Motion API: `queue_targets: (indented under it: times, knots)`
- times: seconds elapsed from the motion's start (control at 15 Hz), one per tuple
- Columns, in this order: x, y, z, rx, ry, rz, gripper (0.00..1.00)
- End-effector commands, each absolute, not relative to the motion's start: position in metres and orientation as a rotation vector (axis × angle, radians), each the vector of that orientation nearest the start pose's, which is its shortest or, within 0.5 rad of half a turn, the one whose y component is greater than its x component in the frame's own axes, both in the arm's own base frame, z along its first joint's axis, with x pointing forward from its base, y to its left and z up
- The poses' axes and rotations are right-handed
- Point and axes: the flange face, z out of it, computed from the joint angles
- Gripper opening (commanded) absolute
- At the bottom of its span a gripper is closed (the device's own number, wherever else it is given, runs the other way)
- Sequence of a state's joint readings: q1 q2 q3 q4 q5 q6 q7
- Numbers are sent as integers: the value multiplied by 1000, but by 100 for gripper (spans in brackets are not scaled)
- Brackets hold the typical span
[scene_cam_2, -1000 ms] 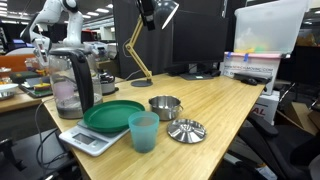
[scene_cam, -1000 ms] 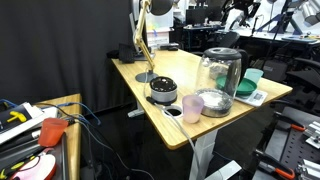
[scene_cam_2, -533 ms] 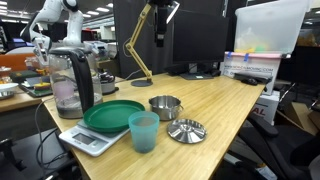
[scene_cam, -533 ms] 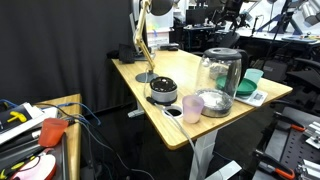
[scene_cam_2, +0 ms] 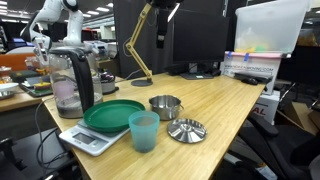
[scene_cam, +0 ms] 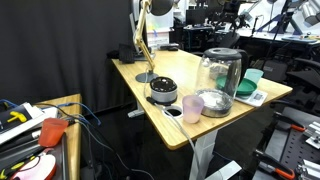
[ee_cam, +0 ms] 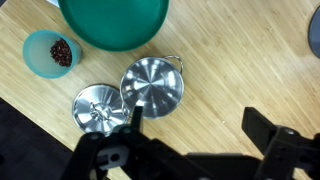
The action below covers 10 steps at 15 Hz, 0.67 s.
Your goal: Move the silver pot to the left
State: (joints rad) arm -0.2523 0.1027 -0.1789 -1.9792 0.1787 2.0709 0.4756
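Note:
The silver pot [scene_cam_2: 165, 106] stands open on the wooden table, right of the green plate [scene_cam_2: 113, 115]. In an exterior view it is the small shiny cylinder [scene_cam: 193, 107] behind the teal cup. Its flat lid [scene_cam_2: 186, 130] lies beside it. In the wrist view the pot [ee_cam: 152, 85] is seen from above, with the lid [ee_cam: 97, 107] to its left. My gripper [ee_cam: 197, 125] is open and empty, high above the table [scene_cam_2: 160, 28]. Its left finger overlaps the pot's edge in the picture.
A tall clear jug [scene_cam_2: 70, 80], a teal cup [scene_cam_2: 143, 131] and a white scale [scene_cam_2: 88, 140] stand left of the pot. A desk lamp [scene_cam_2: 135, 55] stands behind. A squat silver container with a black top [scene_cam: 162, 90] sits near the lamp base.
My gripper has shifted slightly at the top of the exterior view and hangs a little lower. The pot, lid and other things have not moved.

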Motion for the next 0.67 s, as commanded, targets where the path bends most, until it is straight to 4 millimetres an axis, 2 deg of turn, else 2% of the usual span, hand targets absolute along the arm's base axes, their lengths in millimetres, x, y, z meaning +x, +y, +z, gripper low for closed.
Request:
queue_targets:
  times: [0.0,0.2,0.4,0.6]
  knots:
    - [529,-231,417,-2641,1430,19,100]
    - [539,-242,405,-2609,1452,59,100]
    - [551,-257,376,-2568,1497,121,100]
    - [565,-262,338,-2550,1506,212,100]
